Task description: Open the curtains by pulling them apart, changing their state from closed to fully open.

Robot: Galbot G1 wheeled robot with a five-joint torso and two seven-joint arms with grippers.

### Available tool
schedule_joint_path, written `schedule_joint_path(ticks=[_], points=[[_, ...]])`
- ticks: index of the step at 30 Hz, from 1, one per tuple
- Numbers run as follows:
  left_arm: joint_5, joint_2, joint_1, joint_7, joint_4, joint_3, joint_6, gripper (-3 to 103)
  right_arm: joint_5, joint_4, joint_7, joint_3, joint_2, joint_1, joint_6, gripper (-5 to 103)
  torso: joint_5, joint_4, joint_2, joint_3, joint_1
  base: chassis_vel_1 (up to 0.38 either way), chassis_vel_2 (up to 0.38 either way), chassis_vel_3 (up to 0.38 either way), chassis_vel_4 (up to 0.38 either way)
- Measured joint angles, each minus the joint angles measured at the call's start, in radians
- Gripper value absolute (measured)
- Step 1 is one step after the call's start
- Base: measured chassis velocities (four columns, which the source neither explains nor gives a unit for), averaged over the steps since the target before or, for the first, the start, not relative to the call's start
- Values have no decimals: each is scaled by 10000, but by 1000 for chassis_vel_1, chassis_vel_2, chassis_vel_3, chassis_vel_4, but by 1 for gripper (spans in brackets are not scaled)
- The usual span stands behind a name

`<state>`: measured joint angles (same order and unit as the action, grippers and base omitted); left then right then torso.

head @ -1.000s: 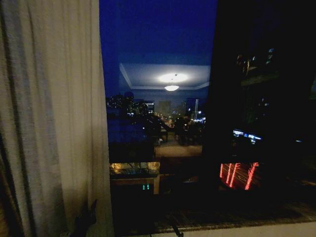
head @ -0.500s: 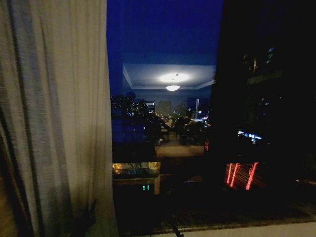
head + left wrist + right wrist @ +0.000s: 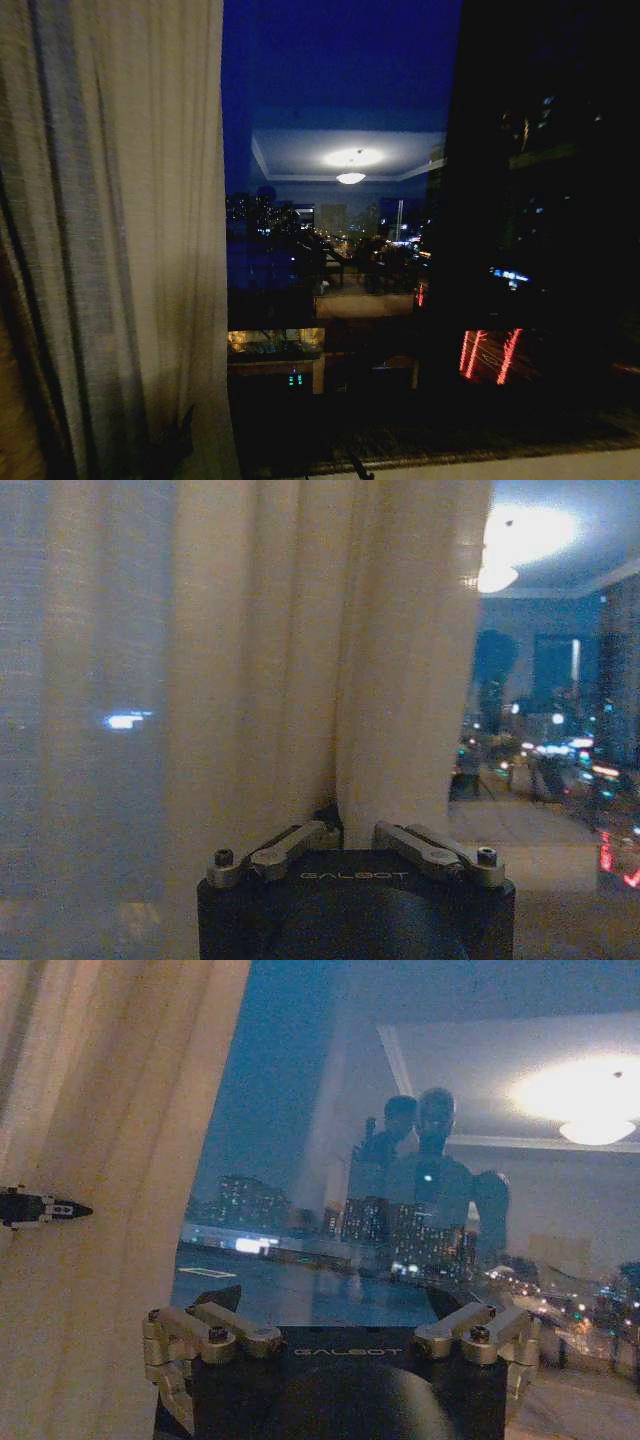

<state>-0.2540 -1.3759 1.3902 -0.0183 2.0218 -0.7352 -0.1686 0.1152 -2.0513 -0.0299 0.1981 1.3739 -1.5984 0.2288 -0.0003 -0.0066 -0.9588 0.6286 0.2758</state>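
Fingers of the left gripper (image 3: 172,443) are pinched on the inner edge of the curtains (image 3: 110,240) at the lower left of the head view; the sheer cream panel fills the left third, beside the dark window (image 3: 340,260).

In the left wrist view, the left gripper (image 3: 340,825) is at bottom centre, closed on a curtain (image 3: 250,660) fold.

In the right wrist view, the right gripper (image 3: 340,1310) sits at the bottom, fingers spread wide on nothing, the curtain (image 3: 100,1160) at frame left.
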Motion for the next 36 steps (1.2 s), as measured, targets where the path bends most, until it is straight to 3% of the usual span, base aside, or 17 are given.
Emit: schedule_joint_path(ticks=[5,7,8,11,13,14,21,25,34,35,36], points=[[-18,-43,-46,614,101,-144,-30,0,8,1,-17,-15,2,-20,69,100,-3,0,0,0,1,0,0,0,0],[-21,-114,-226,1390,168,-553,-110,0,5,46,-23,-5,0,-21,134,100,-1,-1,0,0,0,0,0,0,0],[-21,-114,-226,1390,168,-553,-110,0,5,46,-23,-5,0,-21,134,100,-1,-1,0,0,0,0,0,0,0],[-80,-157,-467,2602,248,-1569,-334,0,-12,96,-33,7,0,-37,214,100,0,-3,0,0,0,0,0,0,0],[-97,-156,-481,2704,248,-1721,-349,0,-15,98,-34,8,0,-37,217,100,0,-3,0,0,0,0,0,0,0],[-320,-99,-500,3006,160,-2486,-372,0,-24,125,-41,6,1,-10,229,100,0,1,0,0,0,0,0,0,0],[-1804,405,-134,2878,-444,-4906,-379,0,-59,304,-80,-134,0,275,233,100,0,3,0,0,0,0,0,0,0],[-2188,695,2,2821,-975,-5663,-245,0,-55,400,-97,-284,0,337,229,100,-3,3,0,0,0,0,0,0,0],[-2189,948,-277,2777,-1346,-5541,-191,0,-22,441,-240,-390,0,336,202,100,-2,-3,0,0,0,0,0,0,0],[-2143,949,-322,2513,-1355,-5412,-186,0,-21,431,-245,-380,0,344,195,100,-1,-2,0,0,0,0,0,0,0],[-1995,925,-341,1775,-1357,-5223,-64,0,-20,427,-245,-364,0,351,187,100,0,0,0,0,0,0,0,0,0]])
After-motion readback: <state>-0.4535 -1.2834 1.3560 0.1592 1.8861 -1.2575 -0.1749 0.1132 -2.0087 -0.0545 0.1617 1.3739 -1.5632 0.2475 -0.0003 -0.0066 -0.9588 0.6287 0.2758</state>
